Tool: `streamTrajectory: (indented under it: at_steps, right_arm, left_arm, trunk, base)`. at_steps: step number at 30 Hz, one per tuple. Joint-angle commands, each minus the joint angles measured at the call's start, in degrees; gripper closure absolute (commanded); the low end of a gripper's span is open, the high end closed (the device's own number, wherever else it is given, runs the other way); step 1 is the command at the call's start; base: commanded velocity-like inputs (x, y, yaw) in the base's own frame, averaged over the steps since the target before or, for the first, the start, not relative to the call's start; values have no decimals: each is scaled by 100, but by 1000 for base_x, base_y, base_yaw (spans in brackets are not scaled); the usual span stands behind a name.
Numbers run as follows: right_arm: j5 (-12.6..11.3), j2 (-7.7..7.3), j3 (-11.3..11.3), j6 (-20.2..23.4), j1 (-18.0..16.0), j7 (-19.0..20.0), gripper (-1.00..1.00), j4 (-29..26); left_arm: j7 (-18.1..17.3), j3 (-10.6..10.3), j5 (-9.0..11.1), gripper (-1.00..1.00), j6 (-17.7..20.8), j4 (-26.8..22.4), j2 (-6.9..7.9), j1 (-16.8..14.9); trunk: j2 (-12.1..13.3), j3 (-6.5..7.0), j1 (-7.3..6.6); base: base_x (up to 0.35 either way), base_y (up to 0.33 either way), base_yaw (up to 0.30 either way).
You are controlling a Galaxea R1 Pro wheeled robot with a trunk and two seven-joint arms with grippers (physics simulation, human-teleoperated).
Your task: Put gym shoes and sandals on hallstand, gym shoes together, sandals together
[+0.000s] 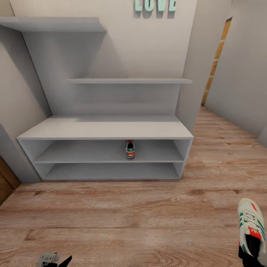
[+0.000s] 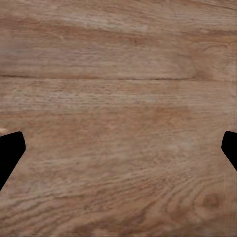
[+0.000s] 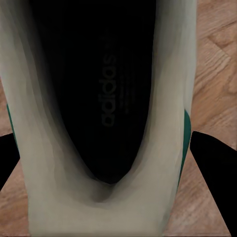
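The light-grey hallstand (image 1: 105, 128) stands against the wall ahead, across the wood-plank corridor floor (image 1: 129, 218). One gym shoe (image 1: 129, 149) sits on its upper shelf near the middle, heel towards me. My right gripper (image 1: 249, 256) is shut on the second gym shoe (image 1: 251, 226), cream-white with green stripes, low at my right. In the right wrist view the black fingers (image 3: 217, 170) flank that shoe's dark inside (image 3: 98, 89). My left gripper (image 1: 55, 258) hangs open over bare floor (image 2: 118, 74), its fingers (image 2: 10, 150) wide apart. The two sandals are out of view.
Staggered wall shelves (image 1: 126, 80) rise above the bench top, with teal letters (image 1: 155, 5) on the wall. A corridor opening with a yellow-orange edge (image 1: 215, 63) lies to the right. A brown door (image 1: 5, 183) is at the left edge.
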Motion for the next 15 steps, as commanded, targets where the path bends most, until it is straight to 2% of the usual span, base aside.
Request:
streamTrajectory:
  at_steps: [1,8,15]
  right_arm:
    - [-12,0,-7,-17,-3,4,100,0]
    - [-7,1,-7,-16,-3,4,100,0]
    - [6,4,5,-9,-3,41,100,60]
  left_arm:
    - [-31,8,27,-100,-3,11,0,-5]
    - [-18,15,35,-100,-3,10,-2,-5]
    - [-40,4,45,-100,4,-96,-40,-78]
  trunk:
    - [-2,-4,-3]
    - [-2,-4,-3]
    - [-2,-4,-3]
  base:
    - [-153,280,0]
    - [-128,245,0]
    - [-8,18,0]
